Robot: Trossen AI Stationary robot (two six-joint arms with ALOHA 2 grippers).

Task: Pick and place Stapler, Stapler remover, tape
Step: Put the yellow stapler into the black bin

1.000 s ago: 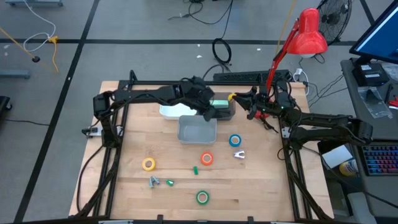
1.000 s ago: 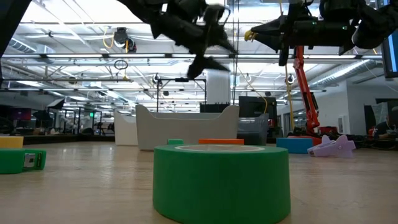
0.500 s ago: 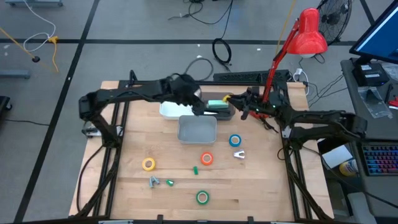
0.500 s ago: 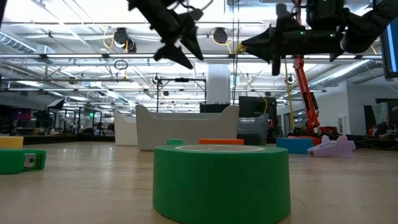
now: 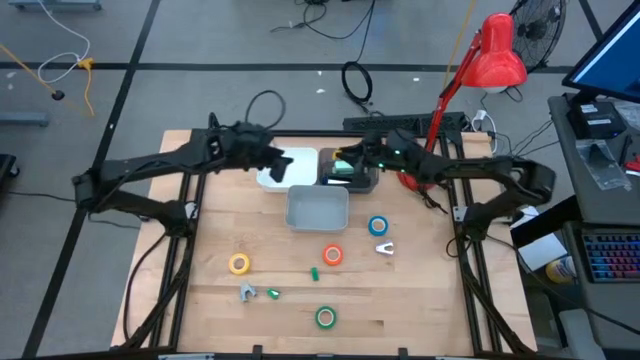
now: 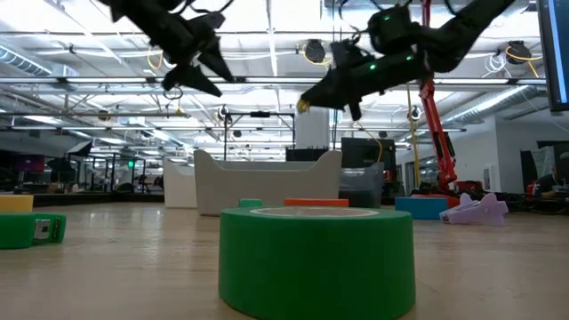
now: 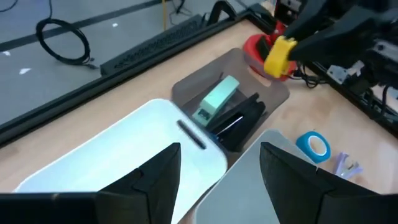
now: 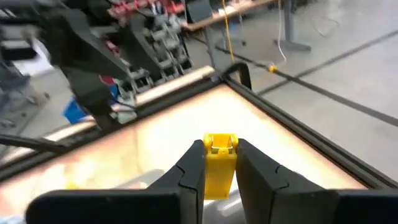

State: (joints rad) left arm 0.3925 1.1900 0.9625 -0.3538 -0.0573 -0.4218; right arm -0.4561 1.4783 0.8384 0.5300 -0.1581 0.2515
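Dark bin (image 5: 350, 172) at desk's (image 5: 210, 240) far edge holds mint stapler (image 7: 214, 101). Right gripper (image 8: 216, 163) above it, jaws clenched on yellow stapler remover (image 8: 218, 167). Left gripper (image 5: 278, 168) beside bin over white tray (image 7: 118, 163), jaws released, empty. Tape rolls (image 5: 326, 317) on open desk nearer front.

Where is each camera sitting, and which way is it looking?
High view: above the table, looking straight down; both arms show.
Low view: at tabletop height, looking level past the green tape; both arms overhead.
Left wrist view: on the left arm, looking at the dark tray; its open fingers show.
Right wrist view: on the right arm; its fingers pinch a yellow piece.
Shared: that yellow piece also shows in the left wrist view.
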